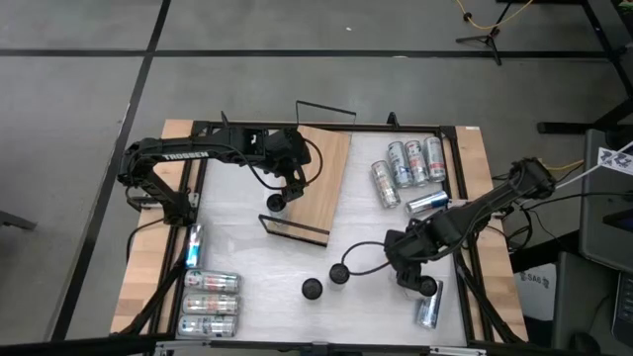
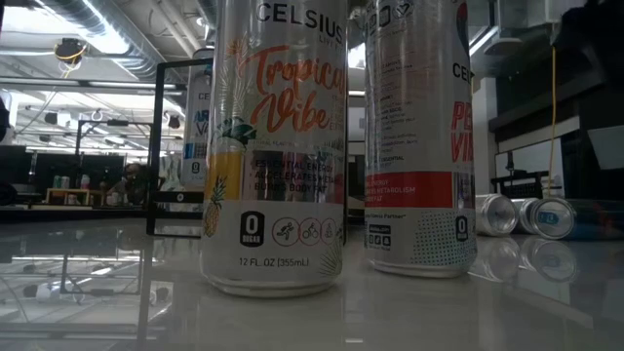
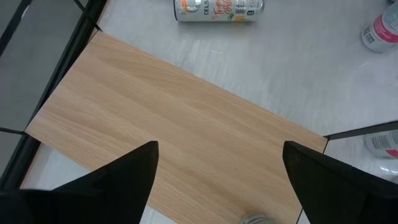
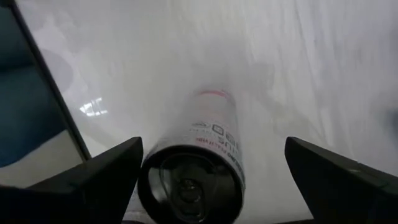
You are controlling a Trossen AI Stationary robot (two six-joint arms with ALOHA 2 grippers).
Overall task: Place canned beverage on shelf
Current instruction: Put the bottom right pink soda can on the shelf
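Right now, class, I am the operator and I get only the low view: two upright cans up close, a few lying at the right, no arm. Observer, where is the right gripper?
Observer: The right gripper is down near the table's front right, jaws open on either side of a can that stands upright. It has not closed on the can.
Operator: And the left one?
Observer: The left gripper hangs open and empty above the shelf.
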